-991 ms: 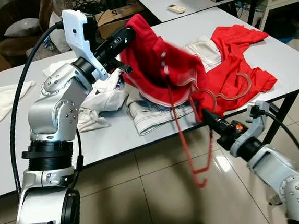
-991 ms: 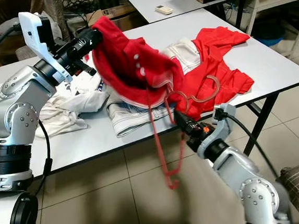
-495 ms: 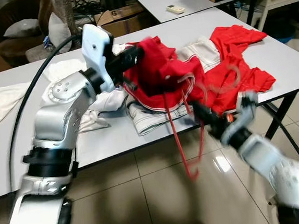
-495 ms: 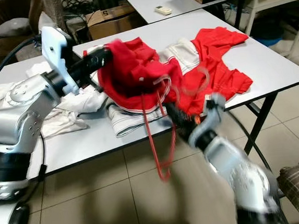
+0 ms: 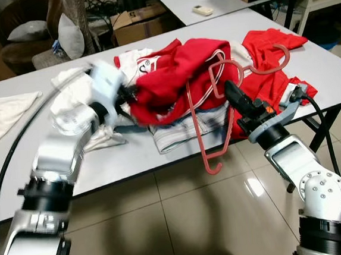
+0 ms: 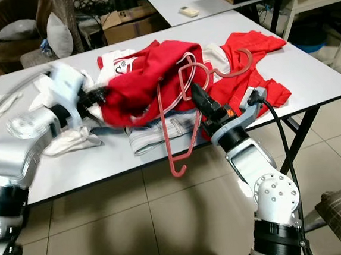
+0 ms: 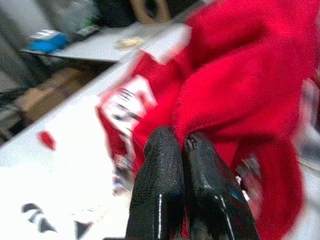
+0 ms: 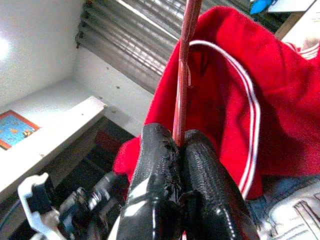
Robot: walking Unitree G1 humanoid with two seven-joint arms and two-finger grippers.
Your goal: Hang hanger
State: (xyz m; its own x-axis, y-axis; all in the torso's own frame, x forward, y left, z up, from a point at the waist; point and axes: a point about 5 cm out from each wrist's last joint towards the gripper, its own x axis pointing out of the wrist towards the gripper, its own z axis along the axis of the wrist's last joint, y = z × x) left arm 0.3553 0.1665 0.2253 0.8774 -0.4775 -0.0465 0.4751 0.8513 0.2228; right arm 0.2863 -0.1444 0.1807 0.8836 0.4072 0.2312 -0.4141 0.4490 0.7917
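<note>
1. Right tool [image 5: 230, 89]: fingers clamped together on the red hanger [image 5: 213, 127]; the right wrist view shows the wire pinched between both pads. Left tool [image 5: 133, 95]: fingers pressed together on the red garment [image 5: 172, 73], gripping a fold of cloth.
2. Hanger location: held above the front edge of the counter [image 5: 131, 158]. One end of it is up at the garment, the long end hangs down past the counter edge toward the floor.
3. The hook over the red clothes [image 5: 274, 85] further right belongs to the same hanger. Don't take it for a second one.
4. Step in hand, as I read it: getting the hanger seated inside the garment. Judgement, not confirmed.
5. To do it well: keep your left tool's grip high so the cloth opening stays spread, and drive the hanger with your right tool along its own length, not sideways.
6. Risk: the dangling end can snag the counter edge or the jeans [image 5: 177, 130] under the pile. Lift clear before you swing.
7. Left arm is motion-blurred in the head views, so its exact pose is uncertain.
8. Writing: a white panel with black print shows on the garment [image 5: 147, 64]. Too blurred to read. No brand legible anywhere.
</note>
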